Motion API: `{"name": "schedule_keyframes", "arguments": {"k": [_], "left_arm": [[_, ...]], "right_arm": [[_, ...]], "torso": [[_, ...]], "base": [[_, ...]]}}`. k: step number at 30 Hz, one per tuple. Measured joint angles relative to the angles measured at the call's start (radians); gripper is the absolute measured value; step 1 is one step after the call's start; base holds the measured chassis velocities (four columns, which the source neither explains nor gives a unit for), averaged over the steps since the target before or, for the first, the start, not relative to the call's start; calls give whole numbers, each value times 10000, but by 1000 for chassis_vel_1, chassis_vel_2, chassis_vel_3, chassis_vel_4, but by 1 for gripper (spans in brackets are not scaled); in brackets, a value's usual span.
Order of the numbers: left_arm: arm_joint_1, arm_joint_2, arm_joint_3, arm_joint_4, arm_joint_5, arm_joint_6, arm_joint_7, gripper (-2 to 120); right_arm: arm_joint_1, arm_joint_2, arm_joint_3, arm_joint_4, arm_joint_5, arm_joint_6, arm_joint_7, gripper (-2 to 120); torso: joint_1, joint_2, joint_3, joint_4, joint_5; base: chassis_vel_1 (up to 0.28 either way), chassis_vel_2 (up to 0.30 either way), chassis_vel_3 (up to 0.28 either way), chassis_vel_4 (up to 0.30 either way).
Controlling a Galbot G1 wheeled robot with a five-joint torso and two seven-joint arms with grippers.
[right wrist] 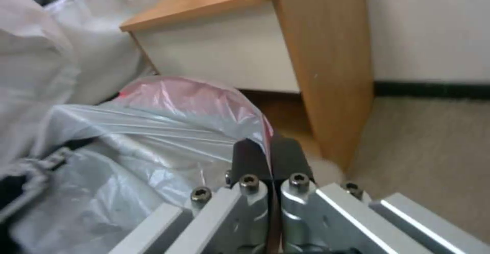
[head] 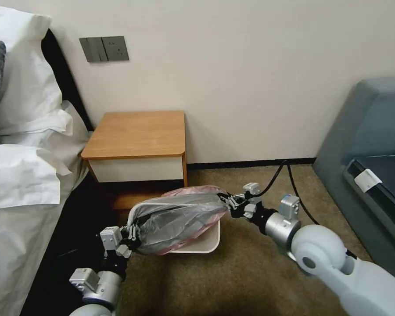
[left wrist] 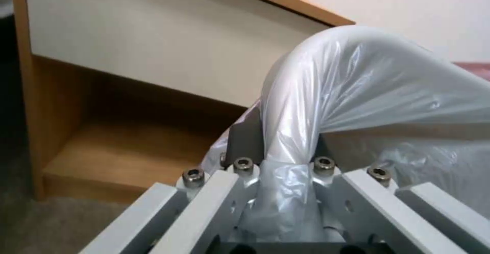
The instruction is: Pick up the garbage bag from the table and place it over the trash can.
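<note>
The garbage bag [head: 180, 221] hangs stretched over the trash can [head: 206, 243], just in front of the nightstand [head: 138, 134]. Its long axis runs across the can's mouth from the left hand [head: 134, 237] to the right hand [head: 228, 204]. Both hands are clamped tight on opposite edges of the plastic. To do this well, I'd say keep the mouth spread wide and level, then lower both edges evenly past the rim.
</note>
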Motion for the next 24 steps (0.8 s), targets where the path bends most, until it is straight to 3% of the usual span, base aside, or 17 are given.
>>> {"name": "schedule_keyframes", "arguments": {"k": [6, 16, 24], "left_arm": [[-176, -7, -177, 429, -1203, -11, 548, 5], [-332, 80, -236, 661, -2063, 124, 773, 5], [-563, 120, -275, 673, -2620, 355, 683, 5]], "right_arm": [[-241, 158, 639, 99, 2099, -875, -57, 0], [-467, 283, 848, 60, 2417, -1172, -242, 0], [-584, 354, 811, 6, 1845, -1283, -110, 32]], "torso": [[0, 0, 0, 0, 0], [0, 0, 0, 0, 0], [0, 0, 0, 1, -1]], "base": [[0, 0, 0, 0], [0, 0, 0, 0], [0, 0, 0, 0]]}}
